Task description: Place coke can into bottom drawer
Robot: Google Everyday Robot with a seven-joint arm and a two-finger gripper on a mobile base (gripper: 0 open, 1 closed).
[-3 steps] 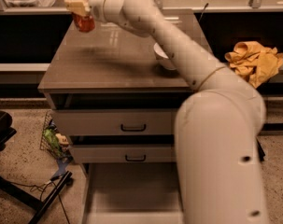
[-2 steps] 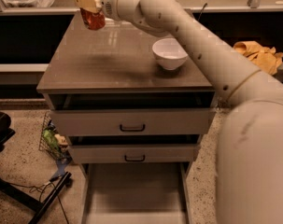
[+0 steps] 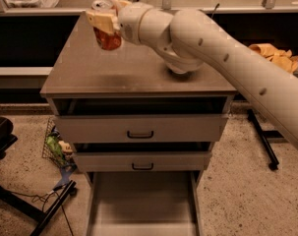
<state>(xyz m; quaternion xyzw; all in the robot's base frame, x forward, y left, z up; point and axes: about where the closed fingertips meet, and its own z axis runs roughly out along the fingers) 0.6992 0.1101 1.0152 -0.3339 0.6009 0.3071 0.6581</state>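
**Coke can gripped above worktop, bottom drawer pulled out**

Found the pincer [image 3: 104, 22] at the upper left, over the rear left part of the worktop [image 3: 114, 70], clamped on the coke can [image 3: 109, 39]. Saw one beige finger [image 3: 100, 19] lying across the can's upper half, silver top poking out above it, red body below. Judged the can lifted clear of the worktop and tilted a little. Traced the white arm [image 3: 227, 68] from the right edge up across the worktop to the pincer. Caught only a sliver of a white bowl [image 3: 182, 71] under the arm's bend, on the worktop's right side. Noted the bottom drawer [image 3: 143, 200] drawn out toward the camera, well below the can and apart from it. Counted two upper drawers [image 3: 138, 128] above it, each with a black handle. Spotted a yellow cloth [image 3: 276, 55] off to the right, behind the arm.
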